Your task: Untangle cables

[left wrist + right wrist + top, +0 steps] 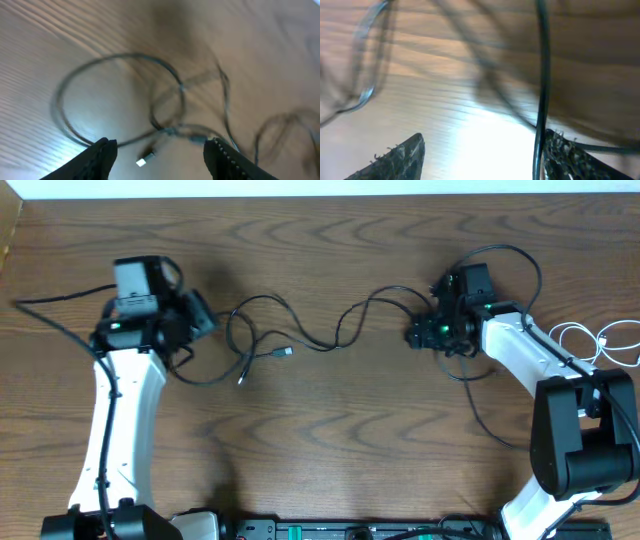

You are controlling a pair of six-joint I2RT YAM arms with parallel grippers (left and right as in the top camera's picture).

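On the desk (330, 450), between the two arms, the black cables (322, 345) lie in loose crossing loops, with two plug ends free toward the left. The white cable (600, 338) is well apart at the far right edge, beside the right arm. Left gripper (161, 152): jaws apart, nothing between them, above a cable loop and a small silver plug (141, 161). Right gripper (482, 150): jaws apart too. One black strand runs just beside one finger (560, 150), not pinched; cannot tell if it touches. Both wrist views are blurred.
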